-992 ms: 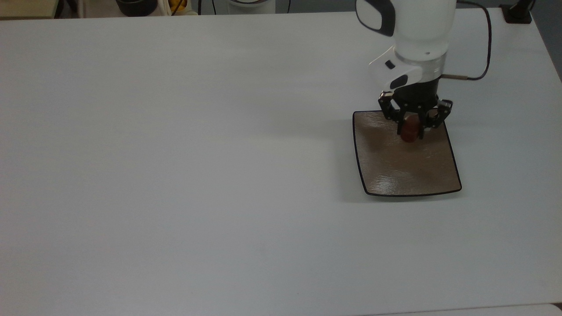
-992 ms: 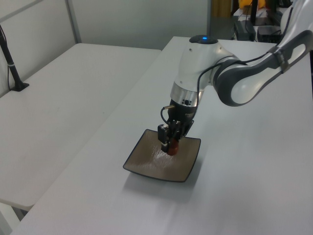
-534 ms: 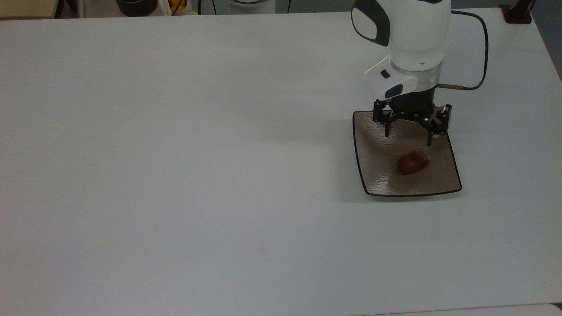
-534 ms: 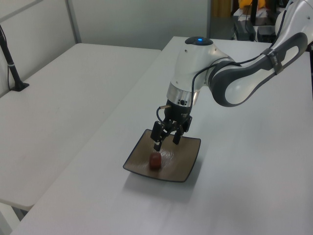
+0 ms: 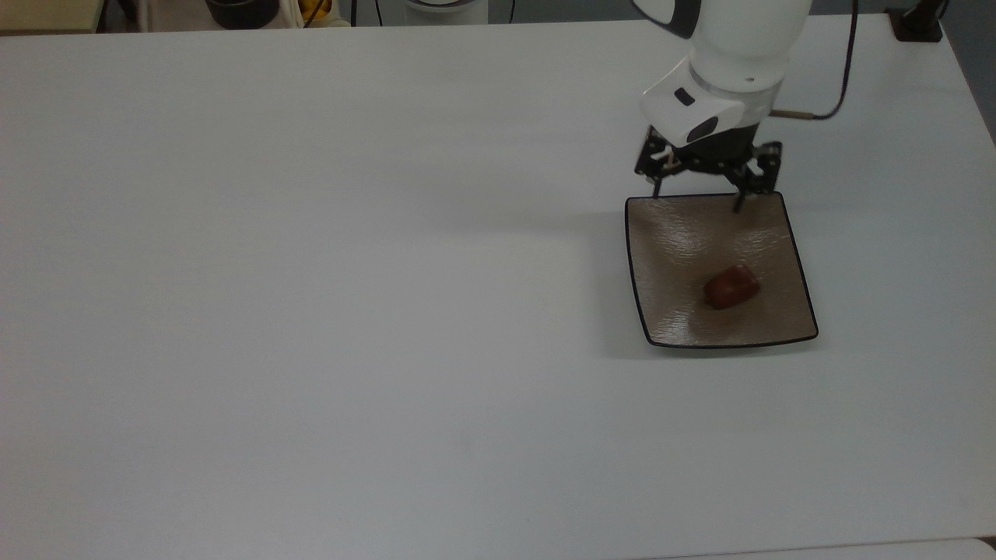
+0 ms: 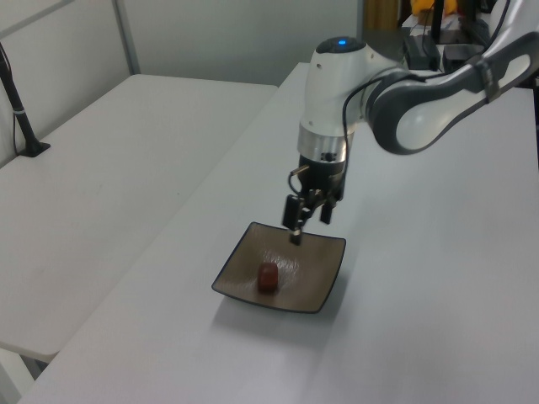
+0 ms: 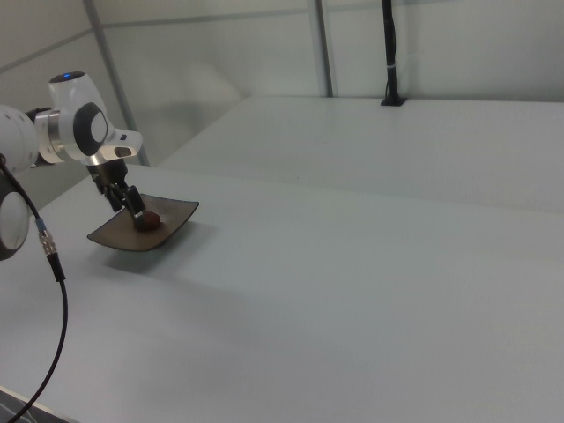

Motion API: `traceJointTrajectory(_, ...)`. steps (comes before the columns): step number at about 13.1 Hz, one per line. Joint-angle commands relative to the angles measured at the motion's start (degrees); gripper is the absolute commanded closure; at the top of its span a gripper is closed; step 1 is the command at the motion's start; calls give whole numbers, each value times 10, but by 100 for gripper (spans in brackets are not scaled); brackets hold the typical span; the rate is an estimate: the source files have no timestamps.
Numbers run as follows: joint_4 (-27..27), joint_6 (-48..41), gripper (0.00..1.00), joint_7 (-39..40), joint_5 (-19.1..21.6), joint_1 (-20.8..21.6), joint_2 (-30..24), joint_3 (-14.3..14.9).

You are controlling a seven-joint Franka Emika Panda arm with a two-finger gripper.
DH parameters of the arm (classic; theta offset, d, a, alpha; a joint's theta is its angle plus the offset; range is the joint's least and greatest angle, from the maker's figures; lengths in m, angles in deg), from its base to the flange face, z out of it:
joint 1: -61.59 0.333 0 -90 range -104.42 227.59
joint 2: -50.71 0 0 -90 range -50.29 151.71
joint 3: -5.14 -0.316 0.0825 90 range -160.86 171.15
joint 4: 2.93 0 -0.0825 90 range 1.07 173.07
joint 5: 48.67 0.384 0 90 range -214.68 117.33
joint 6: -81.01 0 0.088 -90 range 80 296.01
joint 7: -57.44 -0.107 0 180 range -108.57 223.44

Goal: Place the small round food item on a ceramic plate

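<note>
top view: gripper (image 5: 698,200) spread wide, holding nothing.

1. Small round food item (image 5: 731,287): small glossy reddish-brown lump, oval like a bean, lying on its side. It rests on the plate's surface, free, nothing touching it from above. In the top view it sits a little right of and below the plate's middle; in the left view (image 6: 268,276) it lies in the plate's left half.
2. Ceramic plate (image 5: 677,257): square, tan-brown, thin dark rim, upturned corners, fine shiny texture. It sits flat on the white surface, toward the top view's right side (image 6: 320,261).
</note>
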Motion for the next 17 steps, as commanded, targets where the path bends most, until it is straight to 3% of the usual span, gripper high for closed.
traceJointTrajectory(1,104,-100,0,165,2,-13,-99,13)
traceJointTrajectory(4,181,-138,0,295,5,-13,-188,79)
traceJointTrajectory(6,205,-149,0,336,42,-27,-241,122)
traceJointTrajectory(10,200,-199,0,400,148,-143,-315,133)
traceJointTrajectory(15,200,-189,0,398,150,-156,-315,134)
traceJointTrajectory(17,198,-187,0,398,150,-151,-313,147)
